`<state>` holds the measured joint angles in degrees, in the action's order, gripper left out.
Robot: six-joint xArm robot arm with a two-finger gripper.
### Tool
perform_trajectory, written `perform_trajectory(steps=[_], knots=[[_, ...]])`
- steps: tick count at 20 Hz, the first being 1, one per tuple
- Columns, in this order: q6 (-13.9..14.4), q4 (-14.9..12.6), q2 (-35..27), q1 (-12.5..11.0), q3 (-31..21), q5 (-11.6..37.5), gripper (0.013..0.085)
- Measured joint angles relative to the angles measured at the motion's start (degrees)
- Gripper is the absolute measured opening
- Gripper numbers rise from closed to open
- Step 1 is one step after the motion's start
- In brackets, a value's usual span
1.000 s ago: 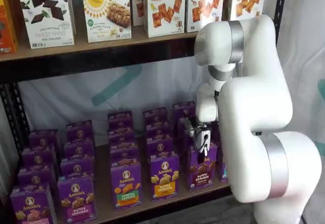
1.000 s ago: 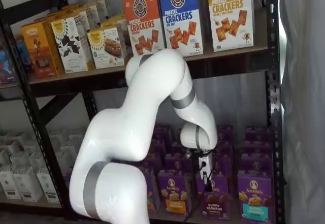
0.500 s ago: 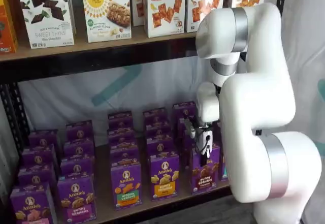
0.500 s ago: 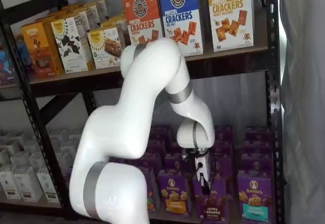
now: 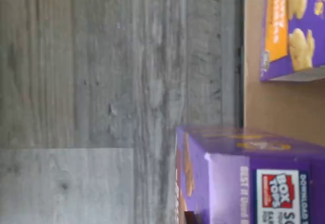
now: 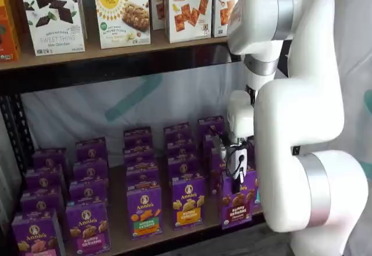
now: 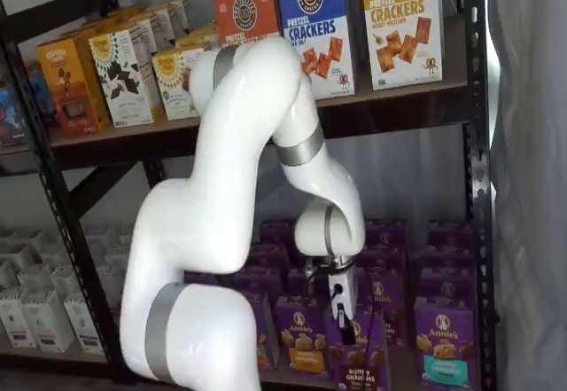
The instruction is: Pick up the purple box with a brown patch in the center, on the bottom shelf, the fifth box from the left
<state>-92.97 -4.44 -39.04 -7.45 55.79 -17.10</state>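
My gripper (image 6: 235,172) is shut on the top of the purple box (image 6: 238,201), an Annie's carton with dark brown bunny snacks on its front. The box is tilted and drawn out past the front edge of the bottom shelf (image 6: 118,227). In both shelf views the black fingers reach down onto the carton; it also shows in a shelf view (image 7: 355,363) under the gripper (image 7: 342,322). In the wrist view the box's purple top and side (image 5: 244,176) fill one corner beside the tan shelf board (image 5: 269,107).
Rows of purple Annie's cartons fill the bottom shelf, among them one with a yellow band (image 6: 188,201) right beside the held box. Cracker boxes (image 6: 189,6) stand on the higher board. The white arm (image 6: 296,116) stands before the rack's right side. Grey floor (image 5: 101,82) lies below.
The gripper has pulled the purple box forward and up out of its row, towards the shelf's front edge, and the box now tilts. The arm's upper joint has risen.
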Motion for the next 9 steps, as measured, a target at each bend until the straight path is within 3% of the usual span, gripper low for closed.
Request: perform_trajectory(steps=[9], knots=[[3.17, -2.91, 6.81, 0.36, -8.33, 1.87, 0.029]])
